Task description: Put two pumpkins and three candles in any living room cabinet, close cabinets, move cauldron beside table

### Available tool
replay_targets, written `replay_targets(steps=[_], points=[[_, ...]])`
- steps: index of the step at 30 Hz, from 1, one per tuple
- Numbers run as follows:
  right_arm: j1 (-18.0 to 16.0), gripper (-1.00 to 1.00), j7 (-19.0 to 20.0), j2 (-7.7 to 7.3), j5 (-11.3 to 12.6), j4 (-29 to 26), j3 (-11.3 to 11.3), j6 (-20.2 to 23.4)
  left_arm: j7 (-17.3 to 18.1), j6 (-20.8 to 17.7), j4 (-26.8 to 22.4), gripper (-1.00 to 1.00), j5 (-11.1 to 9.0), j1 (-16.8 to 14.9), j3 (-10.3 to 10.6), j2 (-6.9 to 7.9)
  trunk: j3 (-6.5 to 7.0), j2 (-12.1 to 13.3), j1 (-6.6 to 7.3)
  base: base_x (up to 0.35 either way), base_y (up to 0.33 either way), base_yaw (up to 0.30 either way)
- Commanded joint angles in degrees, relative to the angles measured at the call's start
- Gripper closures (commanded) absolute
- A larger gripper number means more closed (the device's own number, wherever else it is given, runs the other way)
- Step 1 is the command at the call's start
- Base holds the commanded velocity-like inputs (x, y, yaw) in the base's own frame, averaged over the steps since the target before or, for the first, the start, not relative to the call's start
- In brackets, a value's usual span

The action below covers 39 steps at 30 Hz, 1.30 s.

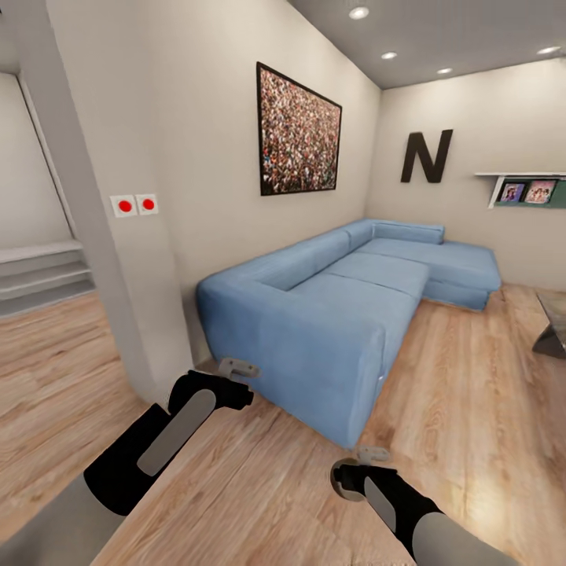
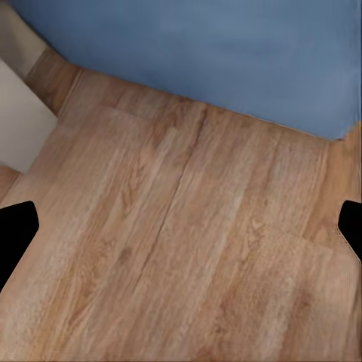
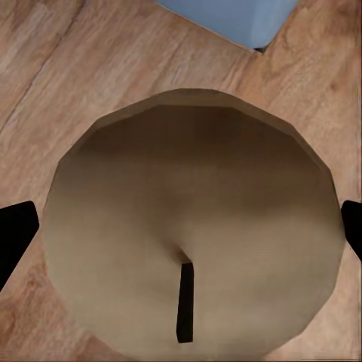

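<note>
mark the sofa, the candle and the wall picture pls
sofa [image 1: 358, 295]: head view, on the seat cushion.
candle [image 3: 192, 219]: right wrist view, on its top face above the wick.
wall picture [image 1: 299, 132]: head view, middle of the framed print.

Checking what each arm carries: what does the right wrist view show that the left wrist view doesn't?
Right wrist view: a candle, round, grey-beige, with a dark wick, between the right tool's fingers. Left wrist view: a pale wall corner, with bare floor between the left tool's open fingers. Both: wood floor and the blue sofa.
</note>
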<state>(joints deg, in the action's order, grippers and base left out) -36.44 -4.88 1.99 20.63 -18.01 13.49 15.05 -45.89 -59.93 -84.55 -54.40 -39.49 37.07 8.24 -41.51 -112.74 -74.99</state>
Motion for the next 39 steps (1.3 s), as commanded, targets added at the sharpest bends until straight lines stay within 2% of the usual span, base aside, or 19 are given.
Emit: replay_targets(steps=[1, 39], points=[[0.0, 1.0, -0.5, 0.0, 0.6, -0.1, 0.5, 0.2, -0.7, -0.1, -0.1, -1.0, -0.6, -0.1, 0.1, 0.05, 0.12, 0.4, 0.23, 0.0, 0.0, -0.292], [0.0, 1.0, -0.5, -0.03, 0.7, -0.2, 0.4, 0.2, -1.0, -0.1, 0.0, -1.0, -0.6, -0.1, 0.1, 0.03, 6.95, 15.6, 8.58, 0.0, 0.0, -0.292]])
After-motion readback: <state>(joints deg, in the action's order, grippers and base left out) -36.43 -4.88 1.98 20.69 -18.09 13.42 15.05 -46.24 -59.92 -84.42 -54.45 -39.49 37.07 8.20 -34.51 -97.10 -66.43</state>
